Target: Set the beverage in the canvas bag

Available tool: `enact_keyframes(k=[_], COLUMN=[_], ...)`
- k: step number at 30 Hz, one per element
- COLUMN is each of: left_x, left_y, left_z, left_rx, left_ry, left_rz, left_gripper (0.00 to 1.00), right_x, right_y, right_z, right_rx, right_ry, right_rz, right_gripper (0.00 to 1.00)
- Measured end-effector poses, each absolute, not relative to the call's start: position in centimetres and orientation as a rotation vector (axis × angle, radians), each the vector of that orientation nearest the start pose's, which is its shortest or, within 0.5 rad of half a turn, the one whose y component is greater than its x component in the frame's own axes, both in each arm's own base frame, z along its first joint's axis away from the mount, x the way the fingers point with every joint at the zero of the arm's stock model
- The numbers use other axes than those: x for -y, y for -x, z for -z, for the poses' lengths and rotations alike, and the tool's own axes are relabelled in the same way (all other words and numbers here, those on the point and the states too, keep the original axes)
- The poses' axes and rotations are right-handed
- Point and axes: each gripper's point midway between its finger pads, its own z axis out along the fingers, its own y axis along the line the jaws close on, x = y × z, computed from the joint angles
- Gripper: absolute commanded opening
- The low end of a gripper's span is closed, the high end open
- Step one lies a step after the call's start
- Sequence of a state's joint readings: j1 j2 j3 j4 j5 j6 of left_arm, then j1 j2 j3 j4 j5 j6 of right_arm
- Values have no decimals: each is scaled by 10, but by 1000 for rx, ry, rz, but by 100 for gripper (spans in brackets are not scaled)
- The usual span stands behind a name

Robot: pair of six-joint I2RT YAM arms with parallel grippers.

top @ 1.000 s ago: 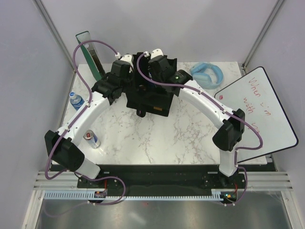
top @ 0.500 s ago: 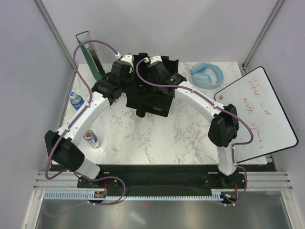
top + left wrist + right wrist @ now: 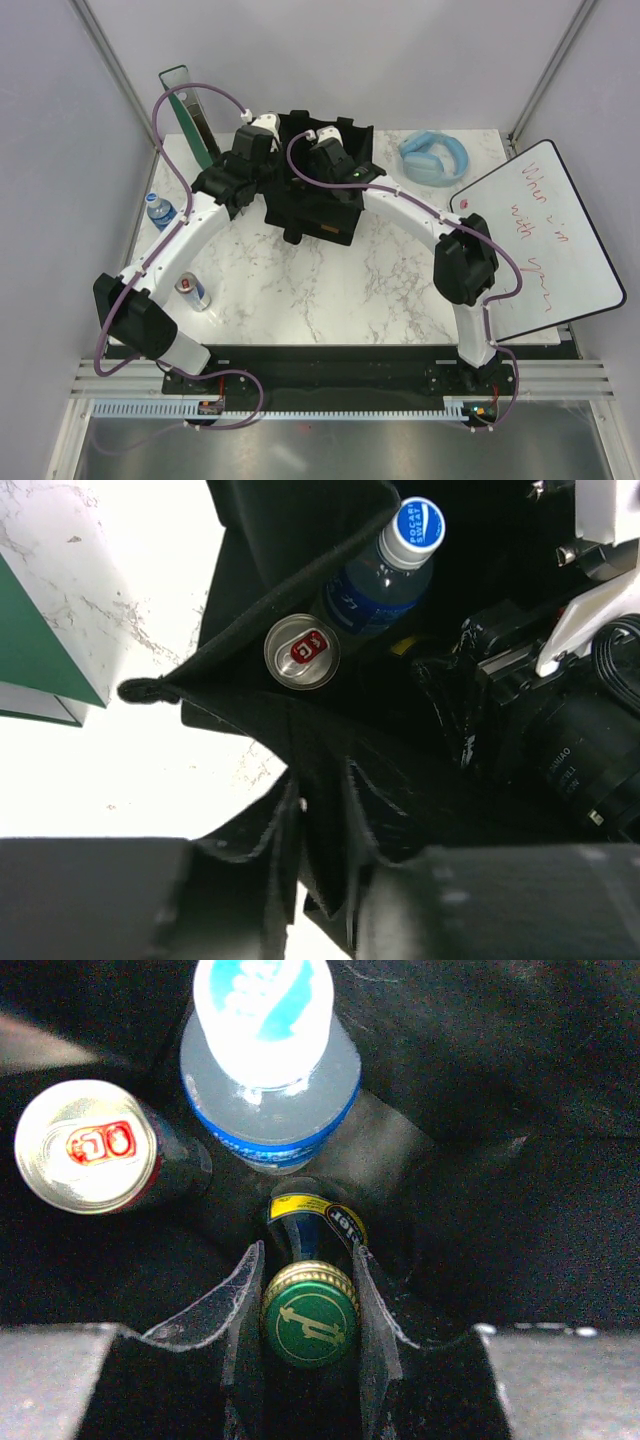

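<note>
The black canvas bag (image 3: 322,208) stands at the table's back middle. My left gripper (image 3: 266,168) is opening at the bag's left rim fabric (image 3: 322,815). My right gripper (image 3: 325,152) reaches down inside the bag and is shut on the neck of a green-capped glass bottle (image 3: 310,1317), held upright between the fingers (image 3: 238,1305). Beside it inside the bag stand a silver-topped can (image 3: 85,1145) and a blue-labelled, white-capped plastic bottle (image 3: 268,1050). The left wrist view also shows the can (image 3: 302,651) and the plastic bottle (image 3: 385,570).
A drink can (image 3: 192,290) stands near the table's left front. A small water bottle (image 3: 160,210) is at the left edge. A green folder (image 3: 190,115) leans at the back left. Blue headphones (image 3: 437,157) lie back right, beside a whiteboard (image 3: 545,235).
My right gripper has gone down deeper into the bag with the green-capped bottle. The left arm has held still on the rim.
</note>
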State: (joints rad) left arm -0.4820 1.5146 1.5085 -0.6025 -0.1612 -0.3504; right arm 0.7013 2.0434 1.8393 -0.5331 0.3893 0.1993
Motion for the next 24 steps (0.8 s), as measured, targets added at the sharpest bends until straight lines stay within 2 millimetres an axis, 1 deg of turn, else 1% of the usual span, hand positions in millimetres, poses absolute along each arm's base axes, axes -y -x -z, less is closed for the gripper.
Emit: enact_keyframes(k=[1, 2, 4, 5, 8, 9, 10, 11, 12, 13, 14, 16, 20, 24], left_x=[188, 188, 187, 187, 186, 186, 185, 185, 185, 184, 184, 182, 176, 165], left_y=[-390, -391, -391, -391, -391, -391, -392, -391, -392, -391, -390, -387, -376, -365], left_z=[-261, -262, -263, -263, -263, -264, -265, -267, -269, -272, -274, -280, -301, -325], left_rx=[-2183, -2182, -2180, -2180, -2178, -2176, -2175, -2173, -2169, -2166, -2162, -2151, -2108, -2049], left_ry=[-50, -50, -50, -49, -45, -43, -41, -40, -39, -38, -36, -34, -25, 8], left_rz=[298, 298, 295, 295, 287, 287, 284, 284, 284, 285, 286, 291, 308, 310], left_gripper=[37, 46, 57, 66, 76, 78, 80, 85, 87, 90, 91, 91, 91, 90], right_x=[-304, -303, -303, -303, -303, -303, -303, -303, -304, -304, -305, -309, -307, -299], right_y=[-453, -454, -455, -455, -455, -455, -455, -454, -453, -452, -452, -450, -441, -433], right_z=[-167, -167, -167, -166, -166, -167, -169, -173, -179, -187, -197, -223, -276, -311], right_rx=[-2212, -2212, -2213, -2215, -2219, -2217, -2215, -2211, -2204, -2194, -2181, -2138, -2046, -1985], right_ry=[361, 356, 350, 348, 345, 345, 345, 344, 343, 342, 341, 332, 308, 282], right_rz=[-35, -36, -40, -44, -56, -59, -65, -74, -89, -109, -131, -183, -258, -287], right_gripper=[32, 37, 42, 46, 50, 52, 54, 56, 57, 58, 59, 60, 63, 64])
